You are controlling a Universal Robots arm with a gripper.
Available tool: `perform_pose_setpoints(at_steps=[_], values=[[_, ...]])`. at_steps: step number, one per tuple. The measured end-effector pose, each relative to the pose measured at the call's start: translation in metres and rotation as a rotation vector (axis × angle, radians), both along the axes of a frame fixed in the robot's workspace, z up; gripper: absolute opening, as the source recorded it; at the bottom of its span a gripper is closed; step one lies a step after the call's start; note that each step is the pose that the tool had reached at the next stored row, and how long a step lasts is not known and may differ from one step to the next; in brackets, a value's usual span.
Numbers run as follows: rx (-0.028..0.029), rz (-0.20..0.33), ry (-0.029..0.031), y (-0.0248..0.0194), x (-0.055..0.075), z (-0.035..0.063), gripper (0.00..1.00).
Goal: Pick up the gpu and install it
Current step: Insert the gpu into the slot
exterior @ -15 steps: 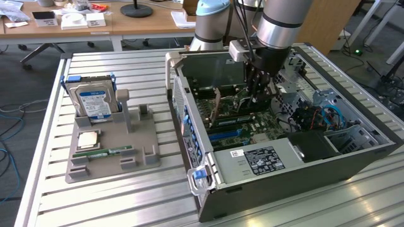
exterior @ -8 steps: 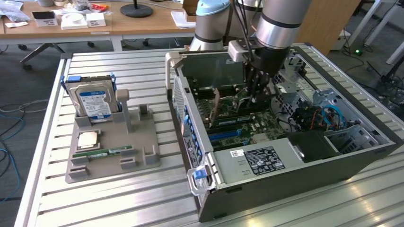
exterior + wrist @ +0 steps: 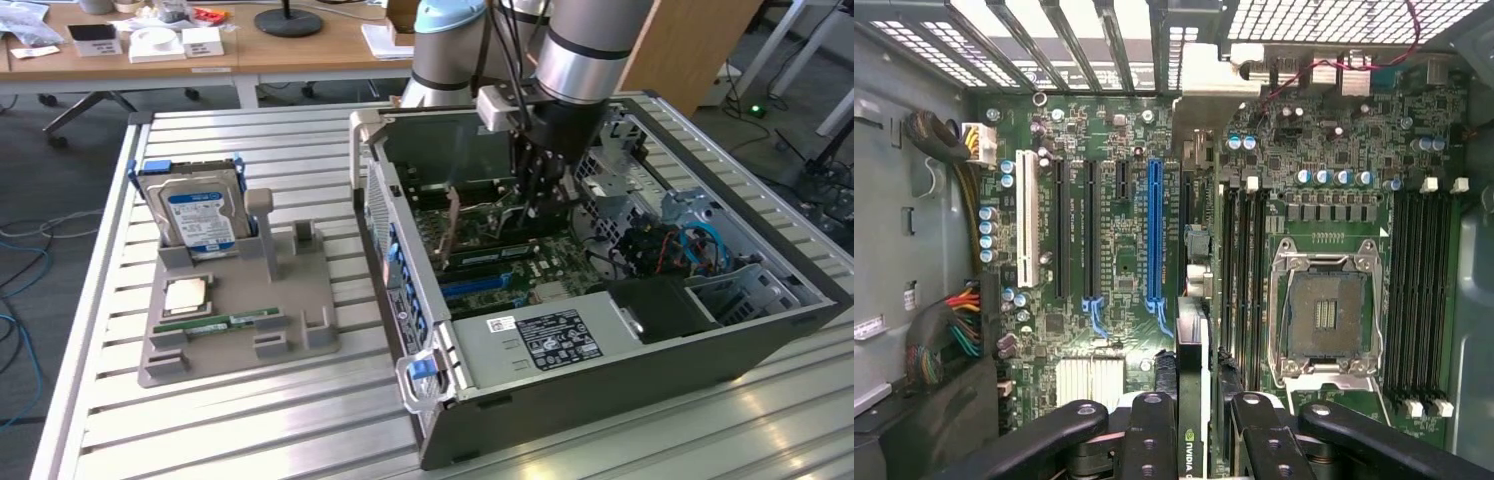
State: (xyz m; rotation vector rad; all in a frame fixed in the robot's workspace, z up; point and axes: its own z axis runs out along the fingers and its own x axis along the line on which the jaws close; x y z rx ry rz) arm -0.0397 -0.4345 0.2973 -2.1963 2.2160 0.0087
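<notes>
Ribbed silvery metal tabletop (image 3: 240, 420) carries an open dark grey computer case (image 3: 601, 330) lying on its side, with office desks behind it. The robot arm reaches down into the case. Its black pincer (image 3: 1199, 445) is clenched to a narrow gap on the gpu (image 3: 1192, 365), a thin dark card seen edge-on between the fingers (image 3: 1152, 440). The gpu hangs over the green motherboard (image 3: 1104, 300), just beside a long blue slot (image 3: 1154, 230); whether it touches the board cannot be told. To the exterior view's left of the case, a grey plastic holder (image 3: 300, 310) bears an upright silver hard drive (image 3: 200, 215) with a blue-white label and a narrow green memory stick (image 3: 220, 322).
</notes>
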Motion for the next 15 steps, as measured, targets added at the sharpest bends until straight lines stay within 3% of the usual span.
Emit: perform_pose_setpoints(at_steps=[15], values=[[0.0000, 0.000, -0.0004, 0.0000, -0.0068, -0.0030, 0.26]])
